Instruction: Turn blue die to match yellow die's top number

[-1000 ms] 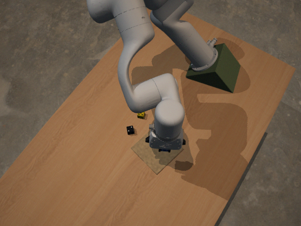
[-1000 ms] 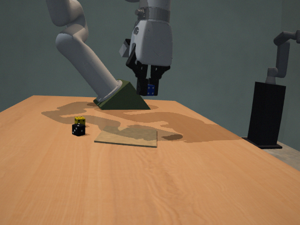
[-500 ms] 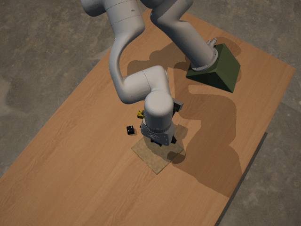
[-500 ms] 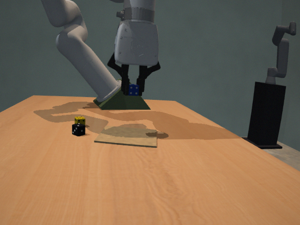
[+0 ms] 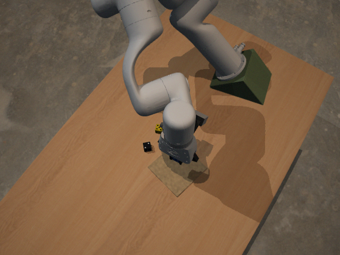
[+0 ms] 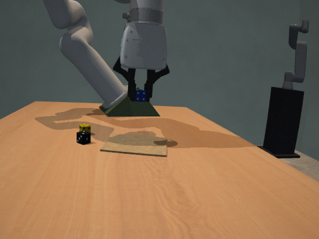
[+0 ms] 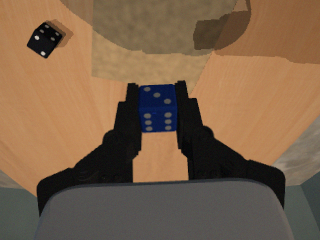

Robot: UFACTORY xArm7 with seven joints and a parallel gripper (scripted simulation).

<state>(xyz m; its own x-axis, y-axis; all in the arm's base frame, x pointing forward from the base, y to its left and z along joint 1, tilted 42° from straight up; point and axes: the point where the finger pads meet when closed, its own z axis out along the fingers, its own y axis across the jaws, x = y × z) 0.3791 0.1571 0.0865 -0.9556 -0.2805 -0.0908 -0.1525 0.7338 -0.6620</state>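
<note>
My gripper point(image 6: 140, 96) point(image 7: 157, 96) is shut on the blue die point(image 6: 140, 95) point(image 7: 158, 110) and holds it well above the tan mat point(image 5: 170, 177) point(image 6: 133, 148) point(image 7: 134, 34). In the exterior view the die's near face shows four pips. In the top view only a blue sliver point(image 5: 175, 159) shows under the wrist. The yellow die point(image 5: 158, 128) point(image 6: 84, 127) lies on the table beyond the mat's left corner. The black die point(image 5: 147, 146) point(image 6: 83, 137) point(image 7: 44, 39) lies just in front of it, apart from it.
The arm's green wedge base point(image 5: 248, 78) point(image 6: 128, 109) stands at the table's far end. A black pedestal point(image 6: 282, 120) with a second arm stands off the table to the right. The wooden table point(image 5: 82, 197) reaches wide around the mat.
</note>
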